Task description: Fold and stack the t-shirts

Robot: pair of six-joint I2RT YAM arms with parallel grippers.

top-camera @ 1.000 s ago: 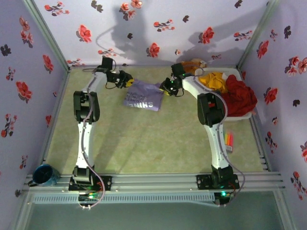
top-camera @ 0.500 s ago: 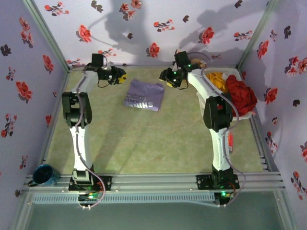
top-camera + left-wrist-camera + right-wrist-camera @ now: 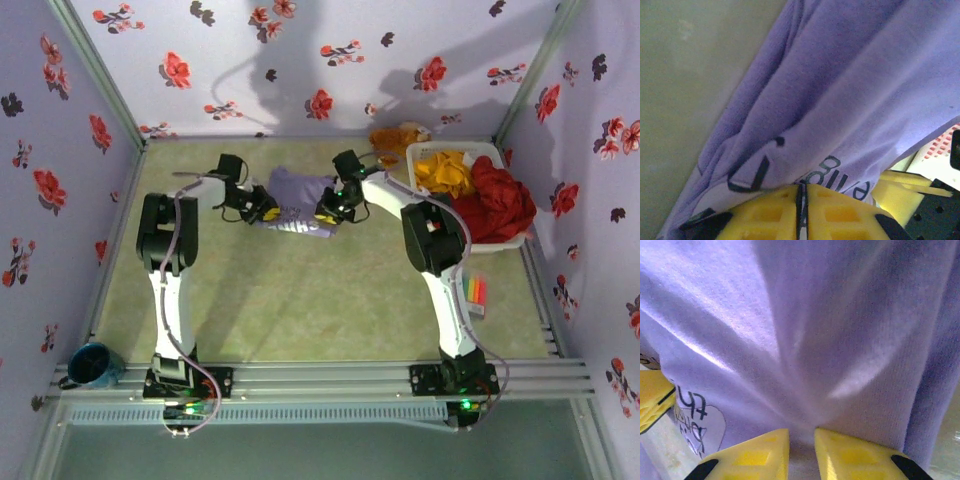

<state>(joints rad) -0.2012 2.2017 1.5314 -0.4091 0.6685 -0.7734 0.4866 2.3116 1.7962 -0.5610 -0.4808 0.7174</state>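
Note:
The lavender-purple t-shirt (image 3: 298, 190) with lettering lies spread out at the back middle of the green table. My left gripper (image 3: 262, 209) presses on its left near corner; in the left wrist view its yellow jaws (image 3: 801, 187) are almost together with the shirt's printed edge (image 3: 840, 100) pinched at their tips. My right gripper (image 3: 328, 209) is at the shirt's right near corner, jaws (image 3: 801, 434) part open, pressing on the purple cloth (image 3: 815, 315). A red t-shirt (image 3: 502, 205) and an orange-yellow one (image 3: 445, 170) are heaped in the basket.
The white basket (image 3: 516, 243) stands at the back right, a brown plush toy (image 3: 397, 135) by its back left corner. A small coloured pack (image 3: 477, 292) lies by the right rail. A blue cup (image 3: 92, 365) sits at the near left corner. Flowered walls close three sides.
Both grippers swung from the back of the table down to the purple shirt's near corners and closed on it. The shirt now looks narrower and bunched.

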